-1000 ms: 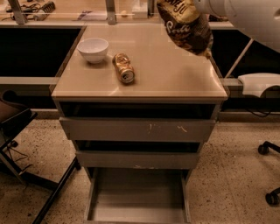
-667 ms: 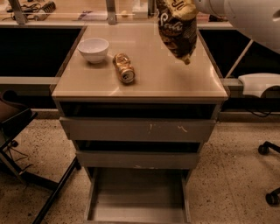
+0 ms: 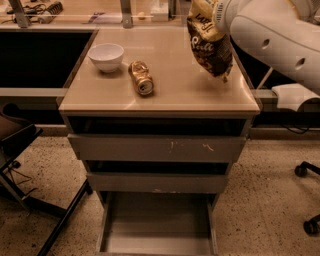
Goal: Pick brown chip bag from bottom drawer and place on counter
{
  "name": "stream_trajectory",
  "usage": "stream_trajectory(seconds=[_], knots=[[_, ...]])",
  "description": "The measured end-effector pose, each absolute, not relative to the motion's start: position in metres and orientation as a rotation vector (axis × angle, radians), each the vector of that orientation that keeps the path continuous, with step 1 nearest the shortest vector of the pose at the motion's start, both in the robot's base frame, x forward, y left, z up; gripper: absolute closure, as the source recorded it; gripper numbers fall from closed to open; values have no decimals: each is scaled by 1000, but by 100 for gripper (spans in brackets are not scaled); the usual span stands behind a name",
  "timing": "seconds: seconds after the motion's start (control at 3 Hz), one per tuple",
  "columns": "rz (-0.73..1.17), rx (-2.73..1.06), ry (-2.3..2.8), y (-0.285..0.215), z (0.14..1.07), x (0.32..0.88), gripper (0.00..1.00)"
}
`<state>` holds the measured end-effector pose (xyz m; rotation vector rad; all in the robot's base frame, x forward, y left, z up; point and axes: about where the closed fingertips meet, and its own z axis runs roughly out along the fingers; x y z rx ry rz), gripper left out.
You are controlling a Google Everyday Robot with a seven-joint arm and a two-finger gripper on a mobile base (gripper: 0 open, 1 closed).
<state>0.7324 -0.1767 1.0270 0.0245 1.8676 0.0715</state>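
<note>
The brown chip bag (image 3: pixel 210 45), dark brown with cream ends and white lettering, hangs in the air above the right rear part of the counter (image 3: pixel 175 92). Its lower tip is just over the counter's surface. My gripper (image 3: pixel 214 7) is at the top edge of the view, at the end of the white arm (image 3: pixel 272 37), and is shut on the bag's upper end. The bottom drawer (image 3: pixel 157 225) is pulled open below the cabinet, and its grey floor is bare.
A white bowl (image 3: pixel 106 56) and a gold can (image 3: pixel 141 77) lying on its side sit on the counter's left half. The two upper drawers (image 3: pixel 157 148) are partly open. A cluttered shelf (image 3: pixel 75 12) runs behind. A black chair base (image 3: pixel 30 195) stands at the left, and caster wheels (image 3: pixel 307 200) at the right.
The bag has swung from a tilt to hanging upright and has come a little lower over the counter's right side. The arm has shifted slightly with it.
</note>
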Motion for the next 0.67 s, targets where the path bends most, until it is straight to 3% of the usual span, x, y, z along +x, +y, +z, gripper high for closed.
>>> stream_trajectory(seconds=[0.33, 0.67], knots=[[67, 84, 1906, -190, 991, 747, 100], [71, 89, 1908, -190, 989, 748, 81]])
